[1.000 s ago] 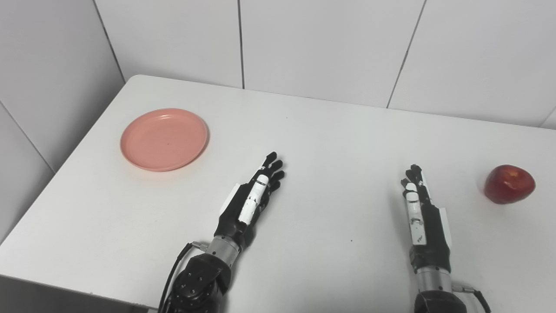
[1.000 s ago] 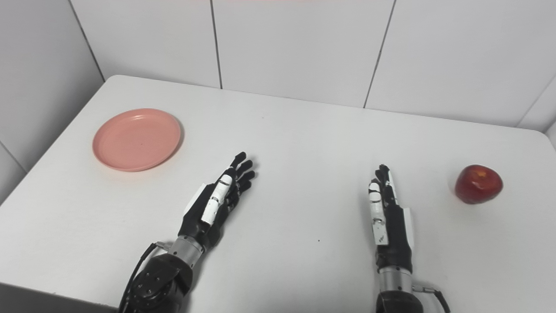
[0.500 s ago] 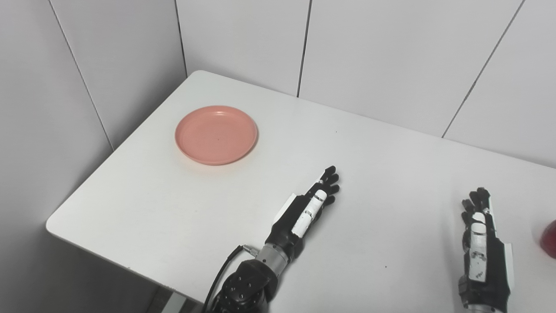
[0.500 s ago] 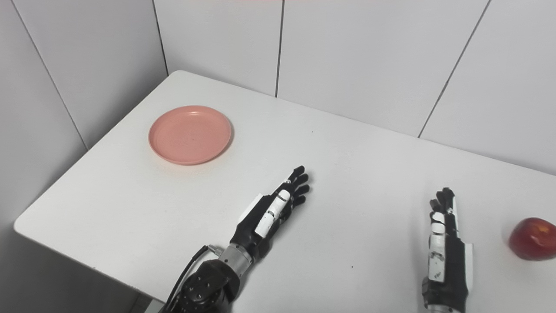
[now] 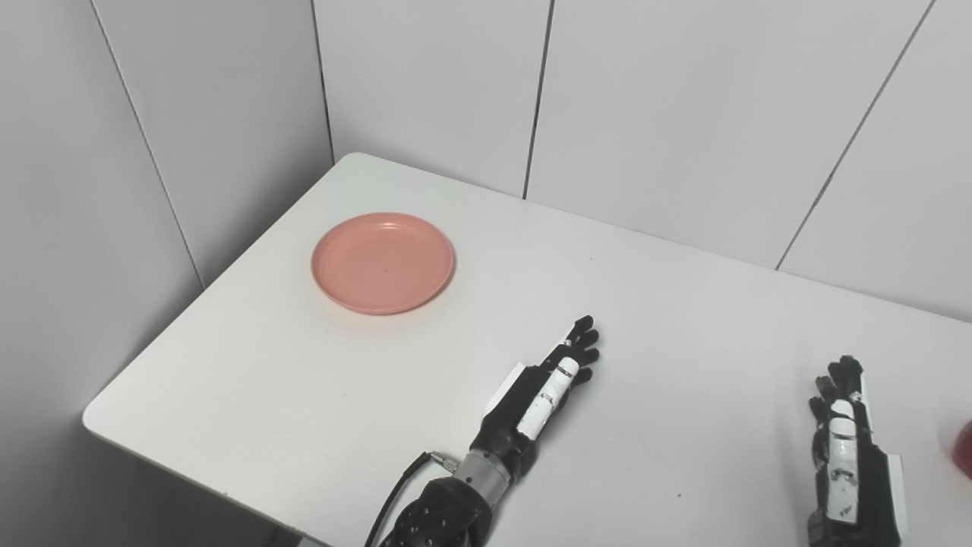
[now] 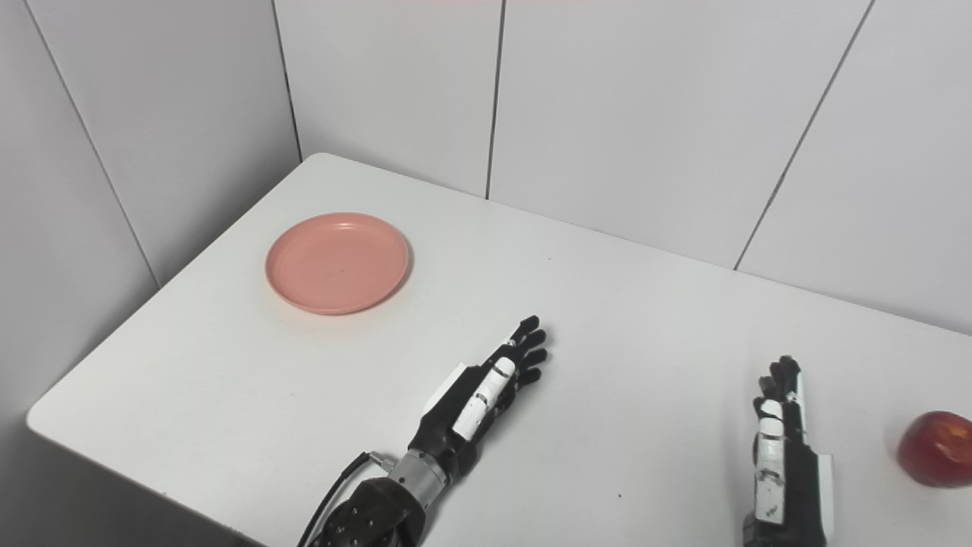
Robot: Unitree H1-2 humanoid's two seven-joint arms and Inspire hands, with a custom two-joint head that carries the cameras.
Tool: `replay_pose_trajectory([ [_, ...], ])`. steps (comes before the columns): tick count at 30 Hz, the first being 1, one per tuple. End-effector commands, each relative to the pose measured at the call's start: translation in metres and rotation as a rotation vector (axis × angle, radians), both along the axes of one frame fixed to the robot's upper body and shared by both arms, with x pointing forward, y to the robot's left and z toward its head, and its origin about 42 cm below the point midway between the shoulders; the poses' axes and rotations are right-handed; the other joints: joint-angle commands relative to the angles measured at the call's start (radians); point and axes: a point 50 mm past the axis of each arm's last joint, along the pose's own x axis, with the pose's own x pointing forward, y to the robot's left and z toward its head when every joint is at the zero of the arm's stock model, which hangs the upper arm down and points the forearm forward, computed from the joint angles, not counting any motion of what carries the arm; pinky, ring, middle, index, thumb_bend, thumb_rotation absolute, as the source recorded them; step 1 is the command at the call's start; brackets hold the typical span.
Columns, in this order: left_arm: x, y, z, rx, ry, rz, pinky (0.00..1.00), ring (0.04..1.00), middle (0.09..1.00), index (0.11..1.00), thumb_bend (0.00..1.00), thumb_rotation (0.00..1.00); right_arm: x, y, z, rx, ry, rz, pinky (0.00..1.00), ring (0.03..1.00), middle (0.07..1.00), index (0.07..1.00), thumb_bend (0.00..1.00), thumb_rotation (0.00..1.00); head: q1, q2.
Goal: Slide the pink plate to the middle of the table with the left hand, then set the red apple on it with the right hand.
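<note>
Robot hand work had not visibly begun: neither robot hand touched anything. Largest in view was the white rectangular counter (image 6: pixel 250 395), set into a corner of pale panelled walls (image 6: pixel 645 114), its left end and near edge in sight.

Next in size came the round pink plastic plate (image 6: pixel 337 262). It lay flat and empty toward the counter's far left corner, well apart from both robot hands and clearly not yet in the middle.

The left robot hand (image 6: pixel 484 393), black with white panels, lay low over the counter's near middle, fingers straight and a little apart, holding nothing, pointing up and to the right rather than at the plate. The right robot hand (image 6: pixel 785 452) was just as empty and extended, fingers pointing away from the robot, near the lower right of the frame.

Smallest was the glossy red apple (image 6: pixel 935 448), resting on the counter to the right of the right robot hand, near it but apart; in the left eye view only a sliver showed at the frame's edge.

By my reading, nothing of the task was done. The left robot hand had yet to reach the plate and slide it to the centre, and the apple's pick-up and placement all remained.
</note>
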Motion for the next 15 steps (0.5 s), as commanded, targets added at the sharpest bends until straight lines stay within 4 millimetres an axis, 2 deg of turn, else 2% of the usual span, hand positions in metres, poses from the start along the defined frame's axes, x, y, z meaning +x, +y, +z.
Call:
replay_pose_trajectory([
  [1, 0.001, 0.000, -0.003, -0.007, 0.014, -0.002, 0.96, 0.968, 0.985, 0.980, 0.39, 1.00, -0.007, 0.000, -0.010, 0.008, 0.019, 0.004, 1.00, 0.998, 1.000, 0.999, 0.02, 1.00, 0.002, 0.000],
  [9, 0.006, 0.001, 0.007, -0.004, -0.011, -0.013, 0.97, 0.967, 0.982, 0.979, 0.40, 1.00, -0.008, 0.001, -0.007, 0.006, 0.020, -0.007, 1.00, 0.994, 0.997, 0.999, 0.01, 1.00, 0.019, -0.006],
  [15, 0.011, 0.003, 0.027, -0.033, -0.040, -0.023, 0.96, 0.947, 0.970, 0.970, 0.39, 1.00, -0.009, 0.001, -0.007, -0.021, 0.007, -0.012, 1.00, 0.987, 0.985, 0.990, 0.00, 1.00, 0.029, -0.002],
])
